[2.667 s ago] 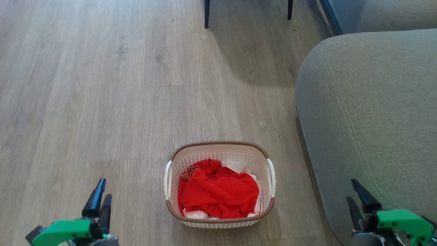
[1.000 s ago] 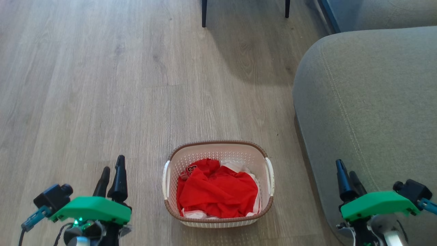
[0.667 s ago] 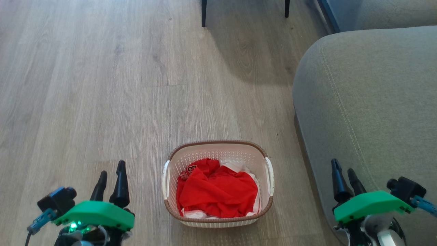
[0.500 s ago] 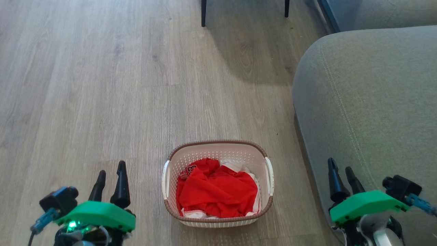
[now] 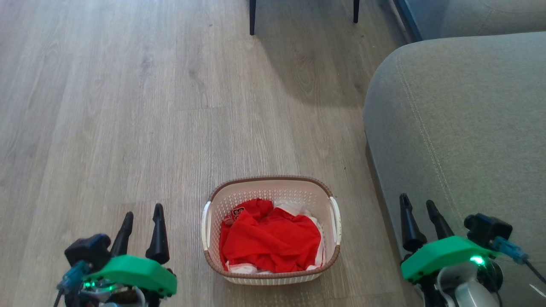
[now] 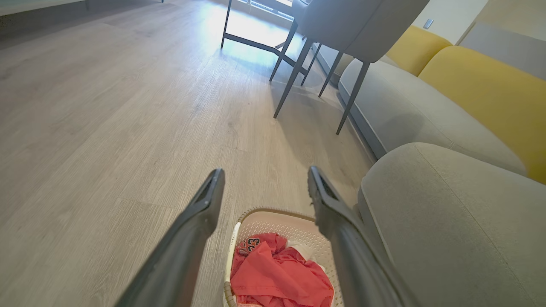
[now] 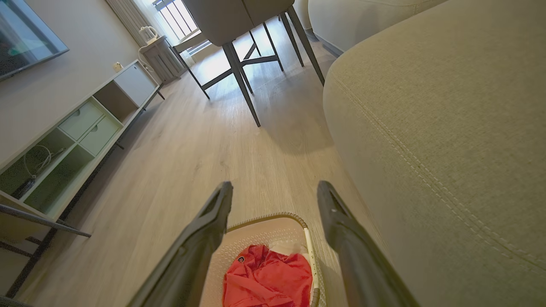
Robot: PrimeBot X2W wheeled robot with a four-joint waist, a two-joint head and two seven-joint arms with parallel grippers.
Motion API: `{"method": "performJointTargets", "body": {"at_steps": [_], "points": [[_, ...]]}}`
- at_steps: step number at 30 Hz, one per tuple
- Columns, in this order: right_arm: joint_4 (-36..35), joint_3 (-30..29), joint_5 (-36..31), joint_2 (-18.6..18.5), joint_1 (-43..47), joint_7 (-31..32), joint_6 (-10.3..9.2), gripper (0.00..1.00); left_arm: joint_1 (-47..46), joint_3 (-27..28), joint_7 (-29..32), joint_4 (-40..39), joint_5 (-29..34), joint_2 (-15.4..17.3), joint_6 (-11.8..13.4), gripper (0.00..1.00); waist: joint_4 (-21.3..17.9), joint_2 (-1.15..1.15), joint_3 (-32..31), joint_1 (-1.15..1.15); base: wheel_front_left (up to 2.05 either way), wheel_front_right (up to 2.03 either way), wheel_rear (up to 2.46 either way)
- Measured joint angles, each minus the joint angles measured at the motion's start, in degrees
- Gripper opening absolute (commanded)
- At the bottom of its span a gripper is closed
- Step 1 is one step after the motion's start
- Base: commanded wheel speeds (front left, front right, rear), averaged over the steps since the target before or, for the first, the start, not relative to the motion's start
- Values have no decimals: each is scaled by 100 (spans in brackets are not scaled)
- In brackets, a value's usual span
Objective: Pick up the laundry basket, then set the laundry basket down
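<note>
Laundry basket point(image 5: 273, 192), cream-white and perforated with a brown woven-look rim, sat on the wood floor point(image 5: 128, 106) in the near middle of the head view, just left of the grey sofa point(image 5: 460, 128). A crumpled red garment point(image 5: 268, 243) filled most of it, with white cloth point(image 5: 298, 209) showing along the far and right edges. Its white handles, the left point(image 5: 205, 226) and the right point(image 5: 337, 221), were both free.

The left gripper point(image 5: 143, 209) hung to the left of the basket, apart from it, fingers spread and gripping nothing. The right gripper point(image 5: 416, 199) hung to the right over the sofa's near edge, likewise spread wide and empty. From each wrist camera the basket lay low between that gripper's own parted fingers, untouched. Dark chair legs point(image 5: 251, 17) stood on the floor at the far side.
</note>
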Motion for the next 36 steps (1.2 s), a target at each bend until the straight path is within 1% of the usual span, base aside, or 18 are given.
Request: {"method": "performJointTargets", "body": {"at_steps": [10,33,36], "points": [[4,145,-641,-5,1,-148,0,100,177,-119,-175,9,665,1,53,100,-11,0,-15,0,0,0,0],[22,458,-2180,-23,0,-553,0,100,306,-120,-560,16,2231,-1,178,100,-66,0,-10,0,0,0,0],[22,466,-2193,-24,-1,-554,0,100,365,-119,-560,26,2260,-1,179,100,-68,0,-8,0,0,0,0]]}}
